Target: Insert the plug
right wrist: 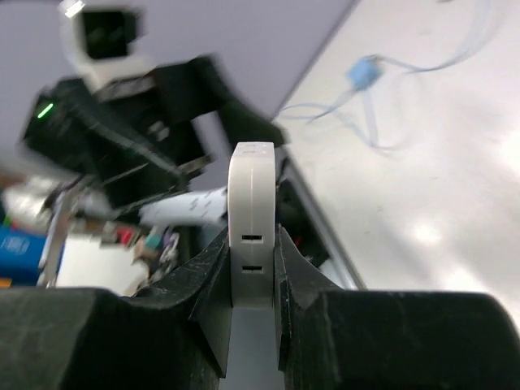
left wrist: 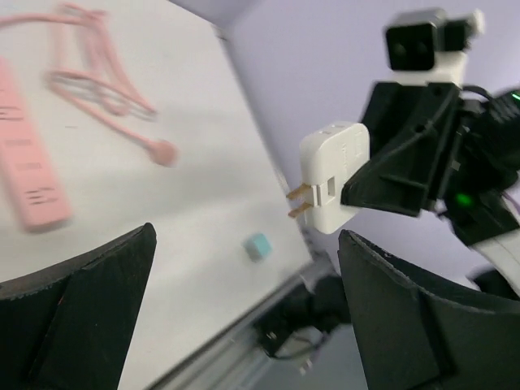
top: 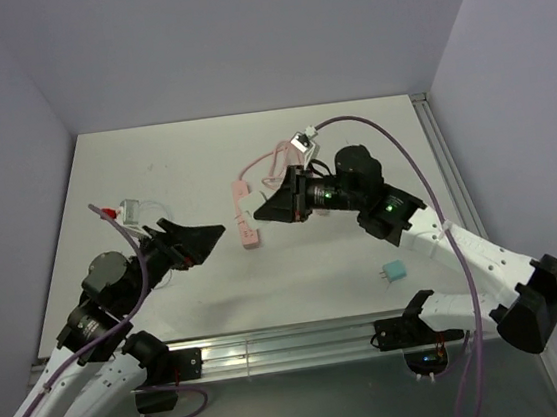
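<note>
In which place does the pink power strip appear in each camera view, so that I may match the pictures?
Top external: the pink power strip lies near the picture's centre, by the right end effector.
Left wrist: at the left edge, blurred.
Right wrist: not in it.
Shared landmark: the right end effector, shut on a white adapter, shows in all three views.

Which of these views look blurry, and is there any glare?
Left wrist view: pink power strip and teal plug smeared, white adapter fairly sharp. Right wrist view: left arm blurred, glare patches on the table. Top view: sharp, soft shadows.
</note>
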Robot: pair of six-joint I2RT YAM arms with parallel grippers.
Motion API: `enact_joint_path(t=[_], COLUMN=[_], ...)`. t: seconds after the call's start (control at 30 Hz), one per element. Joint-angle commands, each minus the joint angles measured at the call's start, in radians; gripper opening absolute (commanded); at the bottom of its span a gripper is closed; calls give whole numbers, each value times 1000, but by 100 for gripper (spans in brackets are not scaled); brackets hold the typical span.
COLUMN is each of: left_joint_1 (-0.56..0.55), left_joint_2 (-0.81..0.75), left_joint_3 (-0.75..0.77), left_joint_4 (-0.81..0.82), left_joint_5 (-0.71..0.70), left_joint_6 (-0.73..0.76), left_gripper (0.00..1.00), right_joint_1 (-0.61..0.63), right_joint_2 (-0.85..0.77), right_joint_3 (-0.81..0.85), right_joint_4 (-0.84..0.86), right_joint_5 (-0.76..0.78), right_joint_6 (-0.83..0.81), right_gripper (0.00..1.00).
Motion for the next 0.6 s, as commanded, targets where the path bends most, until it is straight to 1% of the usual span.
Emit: enact_joint_path(t=[0.0, 0.07, 0.1, 0.13, 0.2, 0.23, 0.3, 0.33, 0.4, 0.43, 0.57], left_joint_1=[5, 5, 5, 5, 5, 5, 4, 5, 5, 5, 5], left_joint_2=[17, 43, 53, 72, 87, 103, 112, 116, 116, 116, 115], left_joint_3=[53, 66, 72, 76, 90, 96, 106, 107, 104, 101, 83], left_joint_4=[-265, -282, -294, -327, -353, -385, -403, -413, -428, -446, -482], left_joint_5=[-310, -324, -353, -372, -446, -471, -514, -525, -554, -582, -651], left_joint_6=[21, 20, 15, 10, -16, -39, -54, -72, -100, -134, -197], left_gripper=[100, 99, 100, 99, 100, 100, 100, 99, 100, 100, 99], right_joint_1=[3, 3, 6, 9, 20, 27, 53, 63, 89, 116, 187], right_joint_2=[88, 154, 177, 203, 286, 347, 409, 471, 541, 614, 778], right_joint_3=[94, 147, 169, 213, 270, 330, 388, 449, 528, 616, 824], right_joint_4=[-130, -190, -208, -254, -311, -366, -403, -441, -499, -570, -745], right_joint_5=[225, 303, 385, 426, 522, 608, 659, 708, 768, 827, 963], right_joint_6=[-15, -7, -9, -10, -21, -29, -35, -35, -42, -48, -50], right_gripper=[0, 0, 0, 0, 0, 0, 0, 0, 0, 0, 0])
